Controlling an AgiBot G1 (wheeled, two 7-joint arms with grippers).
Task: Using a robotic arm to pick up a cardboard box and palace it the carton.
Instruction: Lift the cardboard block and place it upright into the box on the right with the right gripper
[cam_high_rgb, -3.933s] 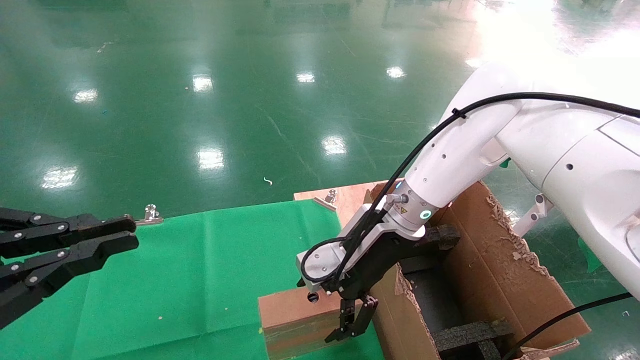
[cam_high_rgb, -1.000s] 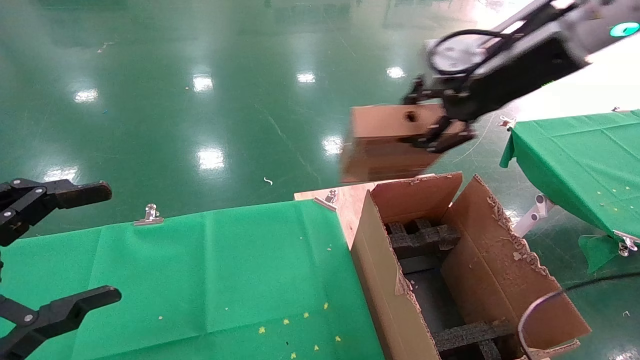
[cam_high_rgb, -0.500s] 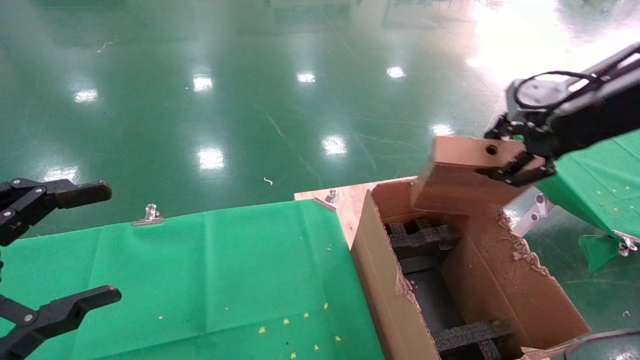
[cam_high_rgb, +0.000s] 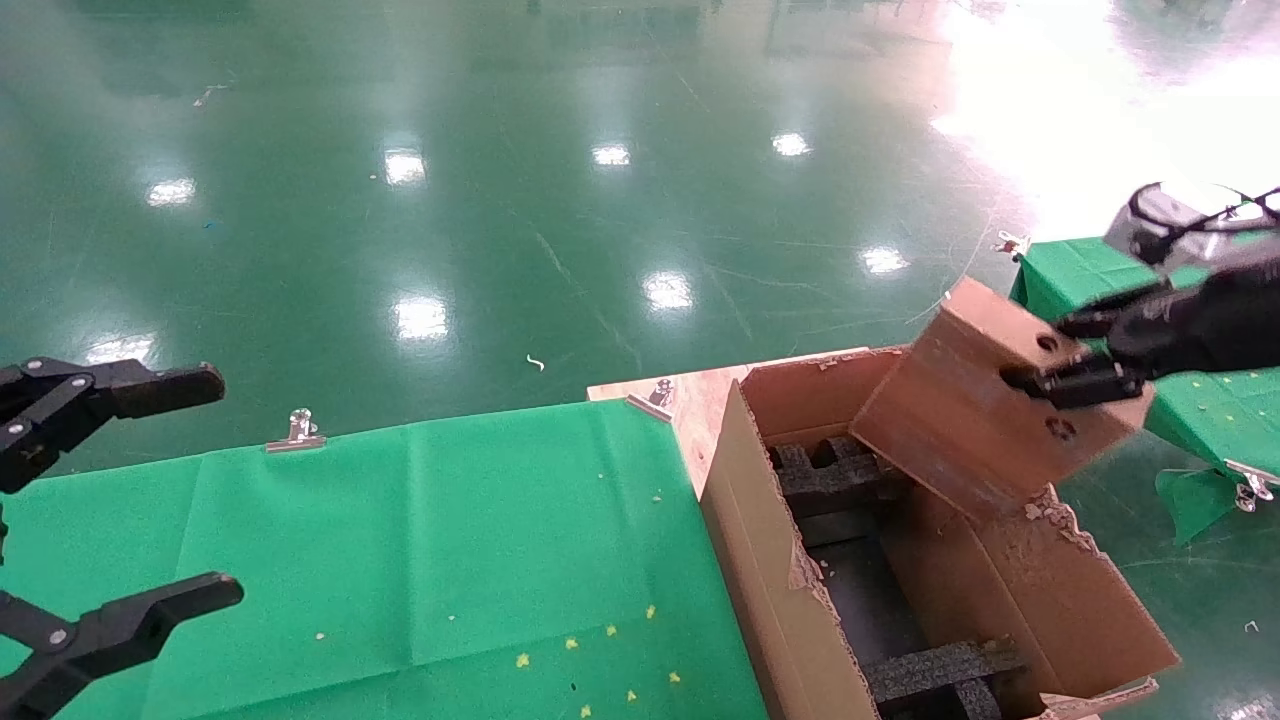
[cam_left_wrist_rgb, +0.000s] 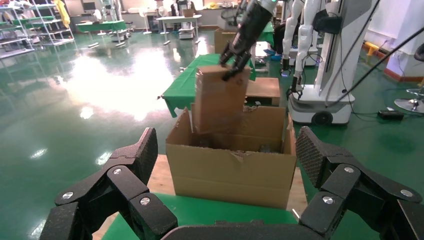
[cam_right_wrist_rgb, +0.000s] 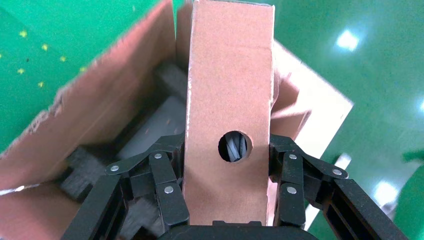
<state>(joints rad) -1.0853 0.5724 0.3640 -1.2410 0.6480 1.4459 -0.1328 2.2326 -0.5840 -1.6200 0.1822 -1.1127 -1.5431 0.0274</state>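
Observation:
The cardboard box (cam_high_rgb: 970, 420), flat and brown with round holes, hangs tilted over the far right part of the open carton (cam_high_rgb: 760, 520). Its lower edge dips between the carton's flaps. My right gripper (cam_high_rgb: 1075, 375) is shut on the box's upper end. In the right wrist view the fingers (cam_right_wrist_rgb: 167, 170) press both broad sides of the box (cam_right_wrist_rgb: 230, 90), with the carton (cam_right_wrist_rgb: 100, 115) and its black foam (cam_right_wrist_rgb: 85, 170) below. My left gripper (cam_high_rgb: 225, 485) stands open and empty over the green table at the left. It faces the carton (cam_left_wrist_rgb: 230, 172) and the held box (cam_left_wrist_rgb: 218, 100).
A green cloth table (cam_high_rgb: 450, 530) lies left of the carton, held by metal clips (cam_high_rgb: 297, 430). A wooden board (cam_high_rgb: 700, 400) shows under the carton's far corner. A second green table (cam_high_rgb: 1200, 400) stands at the right. Black foam blocks (cam_high_rgb: 845, 475) sit inside the carton.
The right gripper lifted the box off the green table, swung it high and rightward, then lowered it tilted over the carton. The left gripper has opened wide since the earliest frame.

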